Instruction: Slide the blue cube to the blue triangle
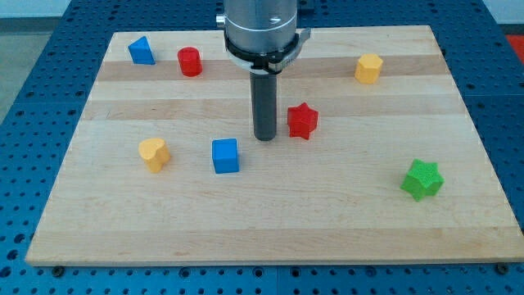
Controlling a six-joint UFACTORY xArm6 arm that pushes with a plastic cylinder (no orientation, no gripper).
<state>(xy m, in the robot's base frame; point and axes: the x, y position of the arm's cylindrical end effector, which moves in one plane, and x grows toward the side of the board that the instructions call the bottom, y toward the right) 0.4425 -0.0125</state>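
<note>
The blue cube [225,156] sits on the wooden board, left of centre. The blue triangle [141,51] lies near the board's top left corner. My tip [264,138] rests on the board just right of and slightly above the blue cube, with a small gap between them. The rod rises from the tip to the grey arm head at the view's top. A red star [302,120] lies close to the right of the rod.
A red cylinder [190,61] stands right of the blue triangle. A yellow heart [153,153] lies left of the blue cube. A yellow hexagon block [368,68] is at the top right. A green star [422,179] is at the lower right. The board [270,229] sits on a blue perforated table.
</note>
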